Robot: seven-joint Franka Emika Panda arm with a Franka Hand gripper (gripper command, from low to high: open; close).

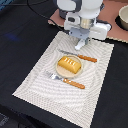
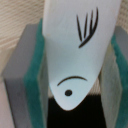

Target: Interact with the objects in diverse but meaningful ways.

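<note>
A white fish [image 2: 75, 45] with black drawn fins, mouth and eye fills the wrist view, clamped between the green pads [image 2: 35, 75] of my gripper [image 2: 75, 80]. In the exterior view the gripper [image 1: 80, 42] hangs over the far edge of the placemat, and the white fish [image 1: 80, 45] pokes out below its fingers. A yellow-orange ridged bread-like block [image 1: 69, 63] lies on a small pale plate [image 1: 59, 71] in the middle of the mat, nearer than the gripper.
A striped beige placemat [image 1: 40, 85] covers the black table. An orange-handled knife [image 1: 80, 56] lies beyond the plate and an orange-handled fork [image 1: 67, 80] in front of it. A grey pot [image 1: 123, 18] stands on a brown board [image 1: 112, 33] at the exterior view's far right.
</note>
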